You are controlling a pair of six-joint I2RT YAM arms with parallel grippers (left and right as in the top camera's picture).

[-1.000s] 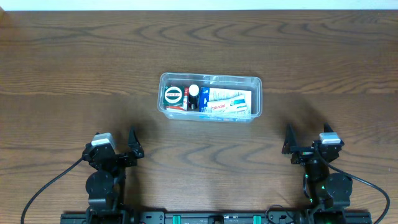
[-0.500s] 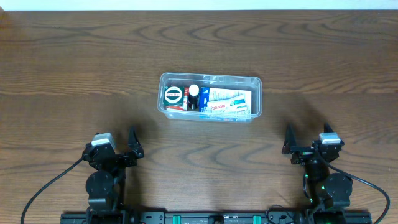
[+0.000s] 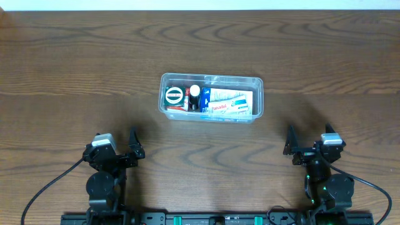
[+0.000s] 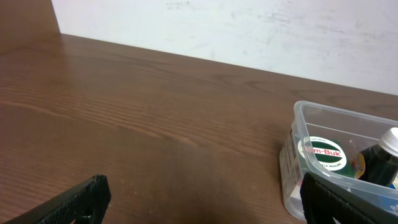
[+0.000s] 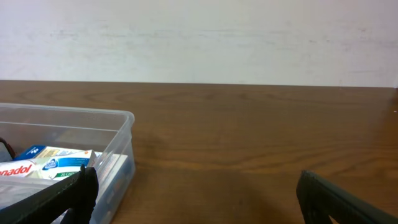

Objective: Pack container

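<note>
The clear container point(image 3: 211, 77) sits mid-table, holding a round white-and-green tin point(image 3: 174, 95), a dark bottle with a white cap point(image 3: 195, 94) and white-blue boxes point(image 3: 231, 103). My left gripper point(image 3: 115, 140) rests near the front edge, left of and below the container, open and empty. My right gripper point(image 3: 308, 140) rests at the front right, also open and empty. In the left wrist view the left gripper point(image 4: 202, 205) spans bare wood, with the container point(image 4: 323, 109) and tin point(image 4: 323, 152) at the right. In the right wrist view the right gripper point(image 5: 199, 199) has the container point(image 5: 74, 113) at its left.
The brown wooden table point(image 3: 75, 75) runs to a white wall point(image 5: 199, 37) at the far side. Black cables point(image 3: 50, 187) loop from both arm bases at the front edge.
</note>
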